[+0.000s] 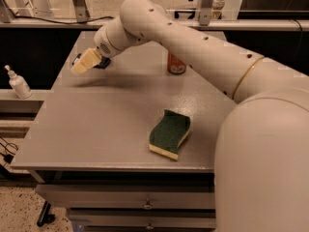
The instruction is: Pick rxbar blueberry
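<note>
Your target, the small flat dark blue wrapped rxbar blueberry [103, 64], lies at the far left corner of the grey table top [96, 129]. It is mostly hidden behind the cream-coloured gripper [86, 62], and only dark blue slivers show at the gripper's left and right sides. The gripper hangs low over that corner, tipped down and to the left at the end of the white arm [193, 40]. That posture reads as a reach for the bar, but the gripper has not closed on the wrapper. The arm stretches diagonally across the table, likely because the bar sits on the side farthest from the robot's body. The orange-red soda can [176, 65] stands upright near the far edge, partly behind the arm and well apart from the bar. The green sponge with a yellow backing [170, 133] lies near the front edge, out of the reach path. A white pump bottle [18, 83] stands off the table to the left.
</note>
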Controlling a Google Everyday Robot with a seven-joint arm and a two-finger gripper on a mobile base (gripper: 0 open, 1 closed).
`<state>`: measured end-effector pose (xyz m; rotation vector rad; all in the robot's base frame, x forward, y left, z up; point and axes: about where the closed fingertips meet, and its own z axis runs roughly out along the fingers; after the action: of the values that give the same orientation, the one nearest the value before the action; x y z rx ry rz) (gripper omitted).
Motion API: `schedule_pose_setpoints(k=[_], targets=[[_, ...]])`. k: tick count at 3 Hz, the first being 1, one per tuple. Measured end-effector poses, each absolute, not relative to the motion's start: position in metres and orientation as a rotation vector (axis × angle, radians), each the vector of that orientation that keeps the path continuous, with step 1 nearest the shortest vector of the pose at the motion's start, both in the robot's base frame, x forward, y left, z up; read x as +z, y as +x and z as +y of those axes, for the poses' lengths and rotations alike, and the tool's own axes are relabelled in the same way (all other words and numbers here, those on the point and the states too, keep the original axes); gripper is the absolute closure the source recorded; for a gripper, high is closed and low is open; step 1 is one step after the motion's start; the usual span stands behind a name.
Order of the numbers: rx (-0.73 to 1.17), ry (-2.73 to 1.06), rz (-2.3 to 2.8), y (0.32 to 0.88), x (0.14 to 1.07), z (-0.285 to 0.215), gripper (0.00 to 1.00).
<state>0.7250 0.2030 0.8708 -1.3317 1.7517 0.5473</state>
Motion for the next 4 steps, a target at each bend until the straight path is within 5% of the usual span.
schedule_pose_setpoints(k=[2, 4], targets=[[0.551, -1.296, 1.786, 0.750, 0.842, 0.210, 0.00], [0.555, -1.268, 1.806, 0.756, 0.831, 0.208, 0.42]])
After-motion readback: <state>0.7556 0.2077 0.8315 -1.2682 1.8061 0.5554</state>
